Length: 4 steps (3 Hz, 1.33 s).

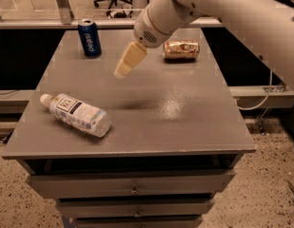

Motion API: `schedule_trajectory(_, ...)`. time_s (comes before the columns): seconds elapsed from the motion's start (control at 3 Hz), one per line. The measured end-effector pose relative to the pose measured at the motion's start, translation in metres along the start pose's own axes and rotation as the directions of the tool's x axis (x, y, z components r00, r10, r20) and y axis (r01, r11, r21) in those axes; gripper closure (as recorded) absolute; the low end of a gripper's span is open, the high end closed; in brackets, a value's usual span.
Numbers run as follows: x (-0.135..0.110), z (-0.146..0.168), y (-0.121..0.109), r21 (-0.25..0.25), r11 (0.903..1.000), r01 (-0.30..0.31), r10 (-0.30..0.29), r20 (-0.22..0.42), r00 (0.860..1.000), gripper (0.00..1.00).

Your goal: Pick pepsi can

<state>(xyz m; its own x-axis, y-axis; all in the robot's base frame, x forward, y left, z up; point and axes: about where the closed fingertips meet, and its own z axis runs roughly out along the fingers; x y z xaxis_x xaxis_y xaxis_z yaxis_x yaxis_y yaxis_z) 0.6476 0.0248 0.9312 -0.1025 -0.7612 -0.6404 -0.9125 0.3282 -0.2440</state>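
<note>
The pepsi can (90, 37) is dark blue with white lettering and a silver top. It stands upright at the far left corner of the grey table (184, 122). My gripper (122, 69) hangs in the air above the middle of the table's far half, its tan fingers pointing down and to the left. It is to the right of the can and nearer the camera, a clear gap away, and holds nothing that I can see.
A gold can (181, 50) lies on its side at the far right of the table, right of the gripper. A clear plastic bottle (76, 114) with a white cap lies on its side near the left front. Drawers sit below the tabletop.
</note>
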Motion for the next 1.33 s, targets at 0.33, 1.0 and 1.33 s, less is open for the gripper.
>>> schedule_trajectory(0.33, -0.019, 0.039, -0.025, 0.023, 0.9976, -0.065, 0.063, 0.077, 0.995, 0.0)
schedule_trajectory(1.0, -0.043, 0.096, -0.064, 0.012, 0.9824, -0.186, 0.179, 0.227, 0.957, 0.0)
schedule_trajectory(1.33, -0.068, 0.132, -0.073, -0.001, 0.9788, -0.205, 0.196, 0.301, 0.933, 0.0)
